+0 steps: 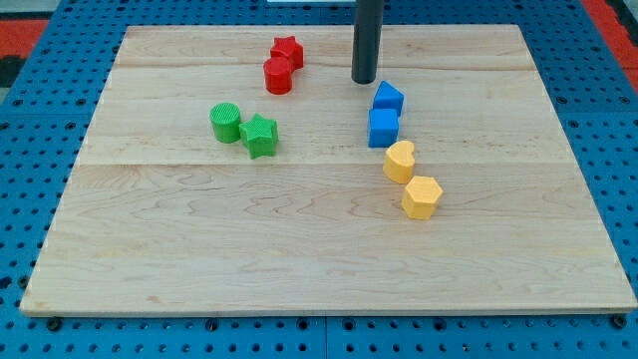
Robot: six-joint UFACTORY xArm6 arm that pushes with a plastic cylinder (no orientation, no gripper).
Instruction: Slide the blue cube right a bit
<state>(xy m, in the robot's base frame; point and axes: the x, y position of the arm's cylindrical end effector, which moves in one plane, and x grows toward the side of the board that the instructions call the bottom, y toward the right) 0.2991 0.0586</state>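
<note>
The blue cube (383,128) sits right of the board's middle, just below a blue house-shaped block (389,99) that touches it. My tip (363,80) stands above and to the left of both blue blocks, a short gap from the house-shaped one, touching neither. The dark rod rises straight out of the view's top.
A yellow heart block (399,162) and a yellow hexagon block (422,196) lie just below the blue cube. A red star (288,51) and red cylinder (278,75) sit at the top. A green cylinder (226,123) and green star (260,136) lie at the left.
</note>
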